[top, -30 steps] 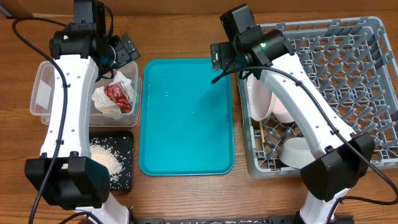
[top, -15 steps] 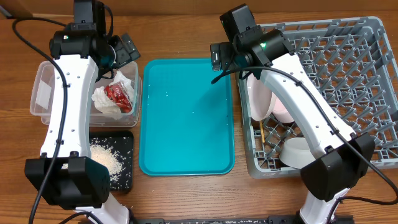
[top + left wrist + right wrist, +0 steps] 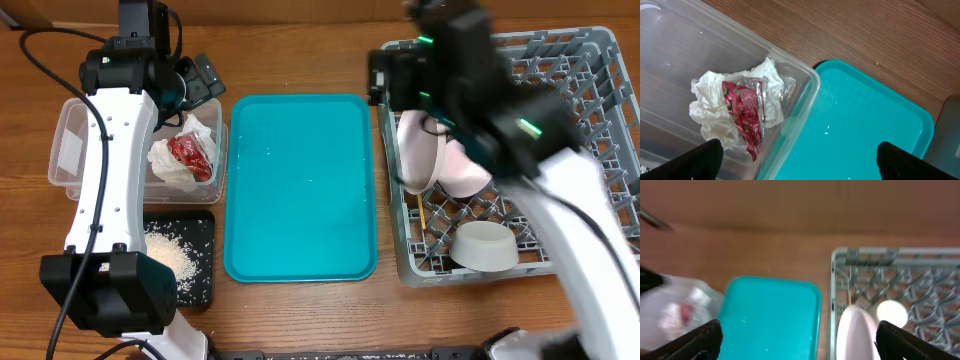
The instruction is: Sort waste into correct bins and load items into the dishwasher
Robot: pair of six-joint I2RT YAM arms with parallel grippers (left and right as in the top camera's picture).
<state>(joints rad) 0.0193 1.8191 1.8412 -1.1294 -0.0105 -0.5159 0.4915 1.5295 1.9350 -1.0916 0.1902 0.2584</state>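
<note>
Teal serving tray is seen from overhead bare but for a few pale specks. Left of it, the napkin and red wrapper lie in the clear tub, and the crumbs in the black tray. Right of it, the plate, bowl and cup are lodged in the grey dish rack. Sorting is judged all but done, so both arms are best lifted straight clear, tub rim and rack pegs left unbumped.

In the left wrist view the left pincer is spread wide over the tub's tray-side edge, nothing held.

In the blurred right wrist view the right pincer is likewise gaping and empty, above the tray's rack-side edge.
</note>
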